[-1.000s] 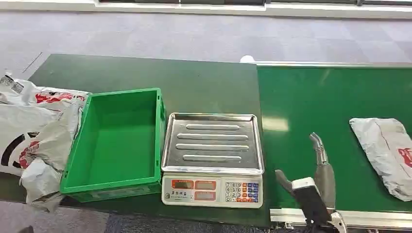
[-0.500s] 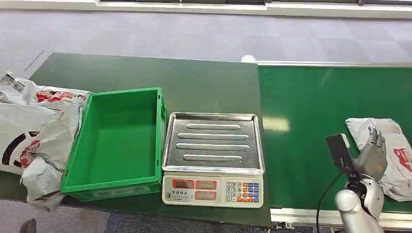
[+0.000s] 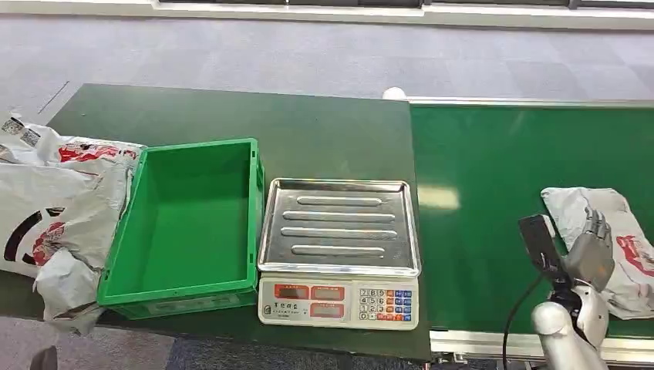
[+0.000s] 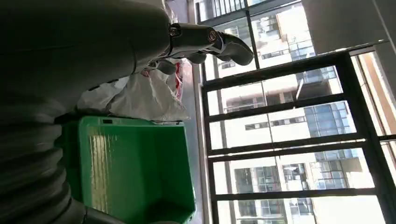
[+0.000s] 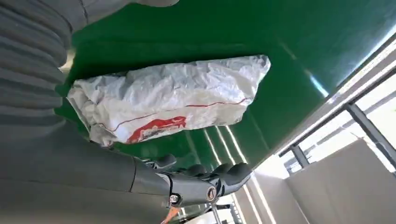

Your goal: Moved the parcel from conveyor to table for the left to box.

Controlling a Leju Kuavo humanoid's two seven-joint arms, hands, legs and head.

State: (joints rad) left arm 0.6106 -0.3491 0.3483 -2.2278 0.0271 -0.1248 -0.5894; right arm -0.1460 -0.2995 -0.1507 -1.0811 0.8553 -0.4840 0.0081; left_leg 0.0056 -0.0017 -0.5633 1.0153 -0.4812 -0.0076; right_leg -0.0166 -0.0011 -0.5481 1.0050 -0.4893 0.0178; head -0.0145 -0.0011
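On the green conveyor (image 3: 493, 177) we kept our right hand (image 3: 590, 250) spread above the parcel (image 3: 617, 239), holding nothing, ready to grasp.

Our right hand (image 3: 591, 254) is raised at the end of its silver arm, fingers (image 5: 219, 175) apart and holding nothing, while our left hand (image 4: 205, 44) is likewise empty with its fingers loosely extended.
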